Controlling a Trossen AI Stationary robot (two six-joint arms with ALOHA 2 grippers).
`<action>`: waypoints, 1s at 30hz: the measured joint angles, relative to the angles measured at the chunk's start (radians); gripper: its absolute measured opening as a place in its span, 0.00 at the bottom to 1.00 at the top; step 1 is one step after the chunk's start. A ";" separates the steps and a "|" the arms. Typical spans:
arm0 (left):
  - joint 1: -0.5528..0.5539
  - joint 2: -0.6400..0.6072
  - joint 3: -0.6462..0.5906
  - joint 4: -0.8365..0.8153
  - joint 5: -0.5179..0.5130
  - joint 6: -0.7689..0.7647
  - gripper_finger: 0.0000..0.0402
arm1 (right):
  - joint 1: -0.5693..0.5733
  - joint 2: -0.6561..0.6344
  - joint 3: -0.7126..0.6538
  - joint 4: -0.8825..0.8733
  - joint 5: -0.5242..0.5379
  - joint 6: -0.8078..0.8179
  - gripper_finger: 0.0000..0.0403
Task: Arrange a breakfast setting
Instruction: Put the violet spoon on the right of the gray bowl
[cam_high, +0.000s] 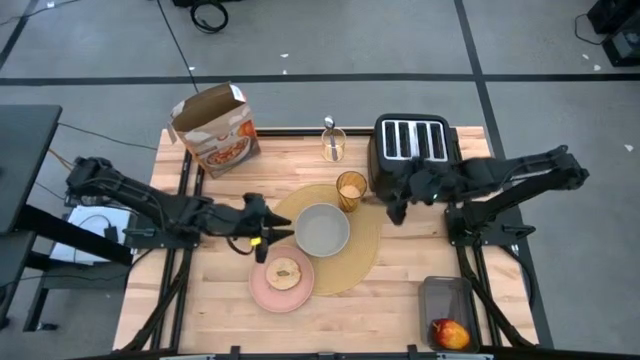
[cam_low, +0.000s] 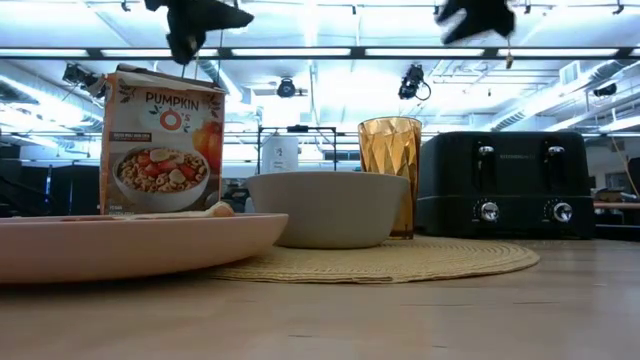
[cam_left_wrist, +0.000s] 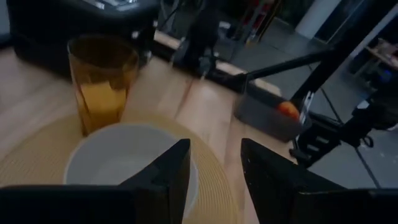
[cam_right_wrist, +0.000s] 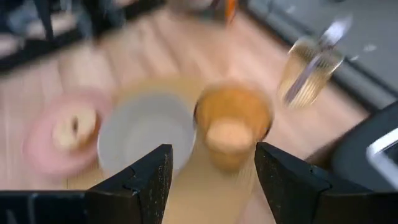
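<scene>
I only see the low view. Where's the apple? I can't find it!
Observer: The red apple lies in a grey tray near the table's edge on the right arm's side.
Operator: Is anything on the pink plate?
Observer: Yes, a bagel half lies on it.
Operator: And the spoon?
Observer: It stands in a clear glass at the back, between the cereal box and the toaster.
</scene>
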 joint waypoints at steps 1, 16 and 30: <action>0.016 -0.012 -0.016 0.007 0.012 0.007 0.37 | -0.016 0.022 0.042 0.008 0.031 0.001 0.58; 0.134 -0.185 -0.023 -0.040 0.257 0.035 0.42 | -0.571 0.574 0.426 0.237 -0.314 -0.065 0.84; 0.076 -0.299 -0.025 -0.247 0.272 -0.053 0.41 | -0.906 0.879 0.670 0.190 -0.811 -0.620 0.87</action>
